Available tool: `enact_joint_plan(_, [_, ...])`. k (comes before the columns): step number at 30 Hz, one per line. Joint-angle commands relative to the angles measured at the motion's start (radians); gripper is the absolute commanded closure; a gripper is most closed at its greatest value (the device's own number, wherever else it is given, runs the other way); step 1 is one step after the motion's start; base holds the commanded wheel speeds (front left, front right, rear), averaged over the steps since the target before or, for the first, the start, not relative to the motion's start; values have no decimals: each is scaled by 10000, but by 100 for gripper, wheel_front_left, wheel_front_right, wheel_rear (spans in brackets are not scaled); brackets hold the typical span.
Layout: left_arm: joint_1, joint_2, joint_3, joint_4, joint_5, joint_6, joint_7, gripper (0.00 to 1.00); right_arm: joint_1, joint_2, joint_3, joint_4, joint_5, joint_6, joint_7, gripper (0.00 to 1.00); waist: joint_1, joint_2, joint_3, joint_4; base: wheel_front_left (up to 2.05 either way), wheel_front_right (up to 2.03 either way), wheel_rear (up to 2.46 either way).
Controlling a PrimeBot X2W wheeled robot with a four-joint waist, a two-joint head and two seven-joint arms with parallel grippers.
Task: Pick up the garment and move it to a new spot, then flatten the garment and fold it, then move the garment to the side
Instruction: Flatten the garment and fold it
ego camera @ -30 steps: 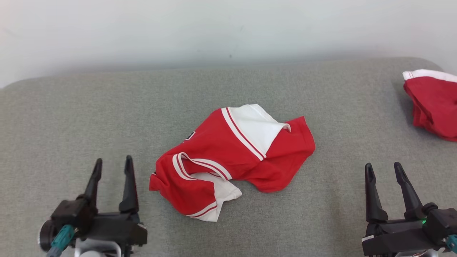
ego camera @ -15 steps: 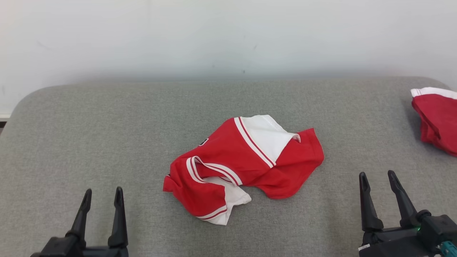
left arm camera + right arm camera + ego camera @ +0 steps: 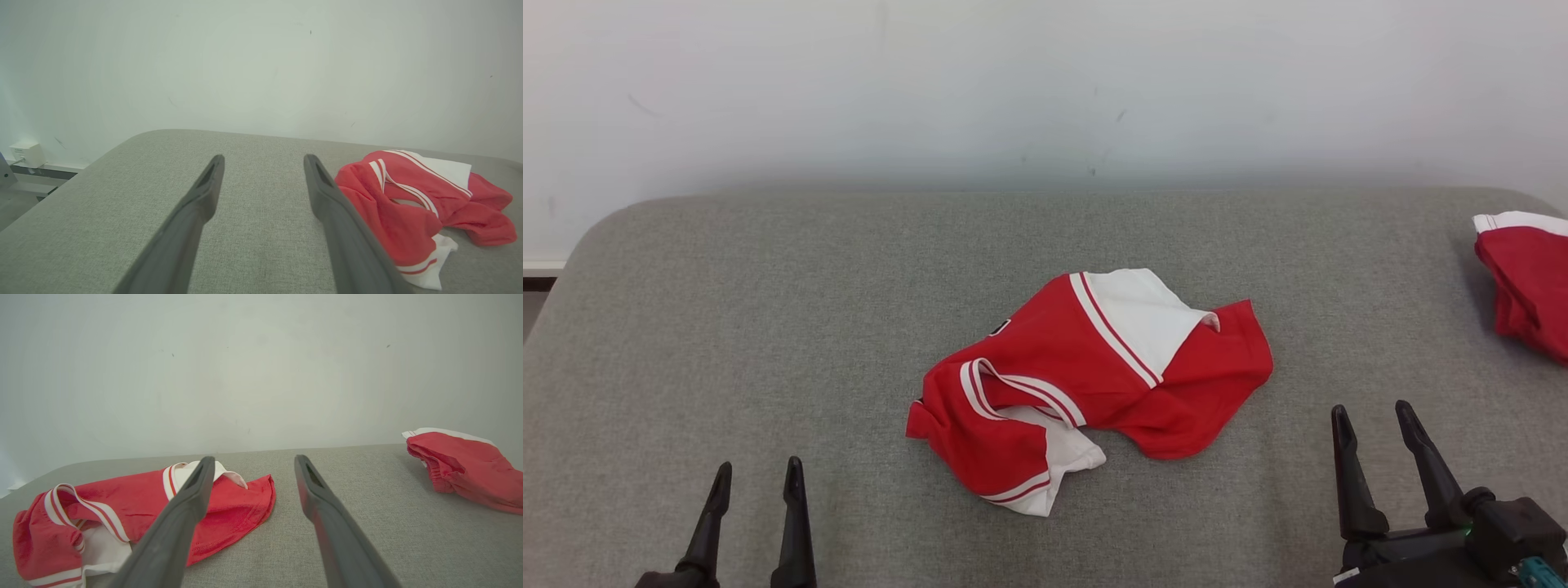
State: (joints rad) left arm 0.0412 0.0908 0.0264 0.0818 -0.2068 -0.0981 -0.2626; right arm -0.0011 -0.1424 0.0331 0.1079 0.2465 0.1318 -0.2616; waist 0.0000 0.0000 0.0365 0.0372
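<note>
crumpled garment (image 3: 1045, 347) centre, second red garment (image 3: 1529, 282) right

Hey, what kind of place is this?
Likely an indoor test room for clothes folding: a grey fabric-covered surface against a bare white wall, with a crumpled red-and-white garment and a second red garment on it.

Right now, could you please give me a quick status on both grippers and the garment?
Left gripper open, empty; right gripper open, empty. Crumpled red-and-white fabric garment lies untouched on grey upholstered surface. Far right, second red fabric garment, well apart.
</note>
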Motion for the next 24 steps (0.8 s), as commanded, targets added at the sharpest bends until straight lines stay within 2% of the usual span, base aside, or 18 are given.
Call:
enact_joint_plan(1, [95,-57,30,8,129,-39,-29,0,5,29,11,-10,56,-26,-44,0,0,0,4,-1,0,0,0])
enact_joint_plan(19, [94,-317,359,96,443,-245,-29,0,-20,70,105,60,126,-26,-44,0,0,0,63,17,0,0,0])
enact_joint_plan(24, [-300,-354,-2,273,547,-289,-29,0,-136,84,126,81,150,-26,-44,0,0,0,168,-27,0,0,0])
